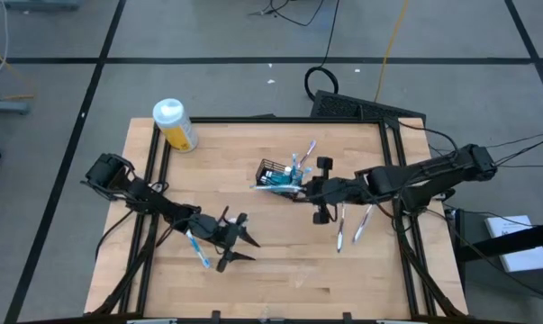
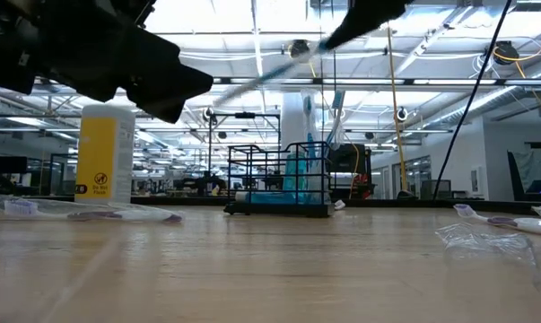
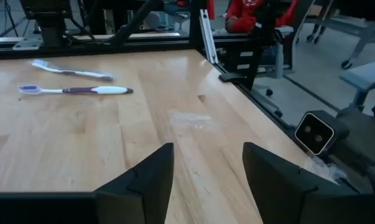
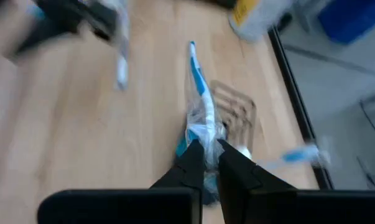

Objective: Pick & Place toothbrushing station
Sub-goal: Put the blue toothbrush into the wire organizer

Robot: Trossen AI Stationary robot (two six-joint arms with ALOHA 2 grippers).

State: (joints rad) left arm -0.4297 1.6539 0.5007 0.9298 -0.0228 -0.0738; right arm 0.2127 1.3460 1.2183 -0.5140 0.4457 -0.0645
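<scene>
Black wire mesh marks your target: the basket sits near the table's middle, just in front of the right gripper, with teal tubes and a toothbrush standing up out of it. Your right gripper is clenched on a blue-and-white toothbrush in a clear wrapper, held well up in the air, above the basket. Behind that gripper, two more toothbrushes lie flat on the wood under the right arm. Your left gripper is released, fingers spread over bare tabletop with nothing between them; a blue toothbrush lies on the table just behind it, beside the wrist. The yellow bottle with white cap stands well away from both grippers, at the far left corner.
</scene>
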